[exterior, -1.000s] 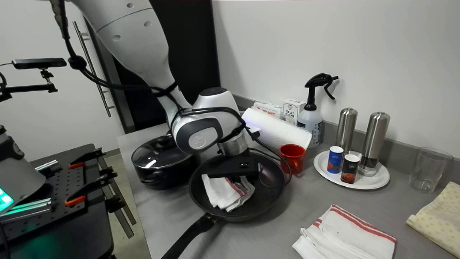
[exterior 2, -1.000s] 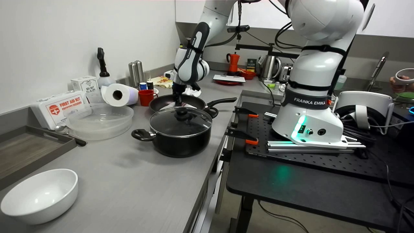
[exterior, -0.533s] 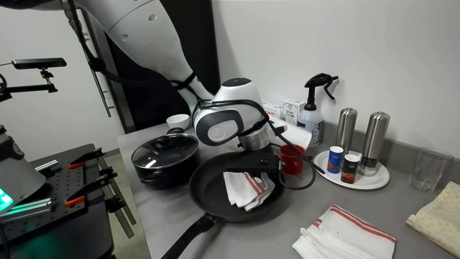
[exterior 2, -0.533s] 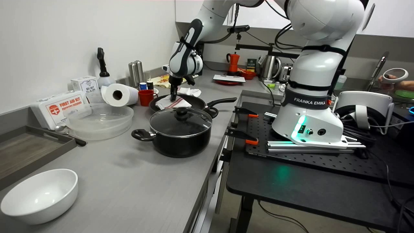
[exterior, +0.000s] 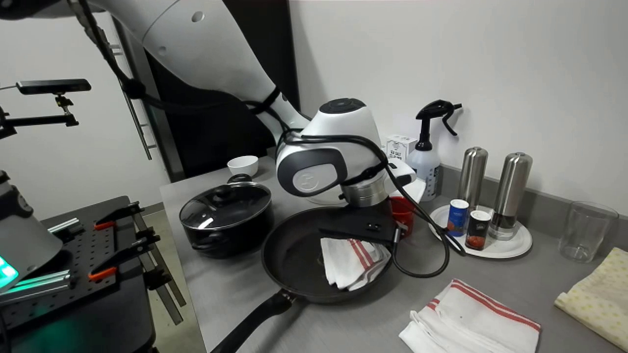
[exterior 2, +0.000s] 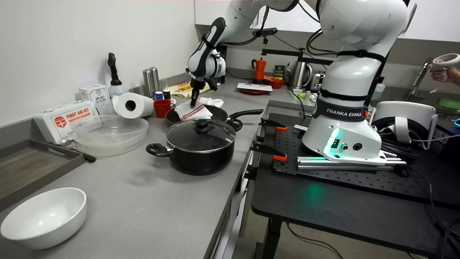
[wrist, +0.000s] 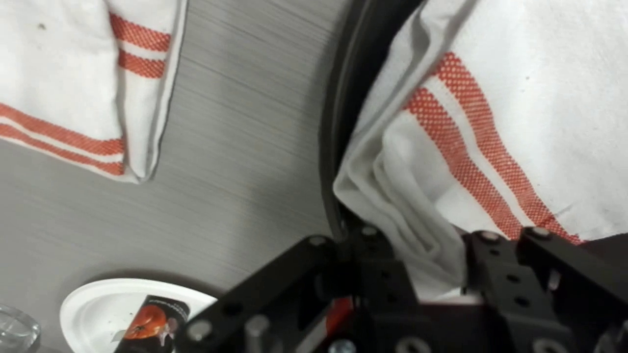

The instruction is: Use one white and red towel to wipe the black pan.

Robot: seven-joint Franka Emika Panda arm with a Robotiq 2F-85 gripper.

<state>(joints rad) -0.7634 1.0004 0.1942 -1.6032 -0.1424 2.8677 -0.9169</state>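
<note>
The black pan [exterior: 294, 260] sits on the grey counter, its long handle [exterior: 255, 316] toward the near side. Its rim also shows in the wrist view [wrist: 338, 122]. The folded white and red towel [exterior: 346, 264] is inside the pan, at the side by the red mug. It also shows in an exterior view [exterior 2: 192, 112] and large in the wrist view [wrist: 549, 108]. My gripper [wrist: 424, 250] points down over the pan, its fingers pinching a bunched fold of the towel. In an exterior view the fingertips are hidden behind the towel and gripper body.
A lidded black pot [exterior: 225, 220] stands close beside the pan. A red mug [exterior: 402, 215] is right behind the gripper. A plate [exterior: 520, 242] holds shakers and steel mills. A second striped towel [exterior: 476, 318] lies on the counter. A paper towel roll [exterior 2: 133, 105] stands near the wall.
In an exterior view, the gripper and the held towel have slid rightward across the pan, from its middle to the mug side. The pan has shifted slightly the same way.
</note>
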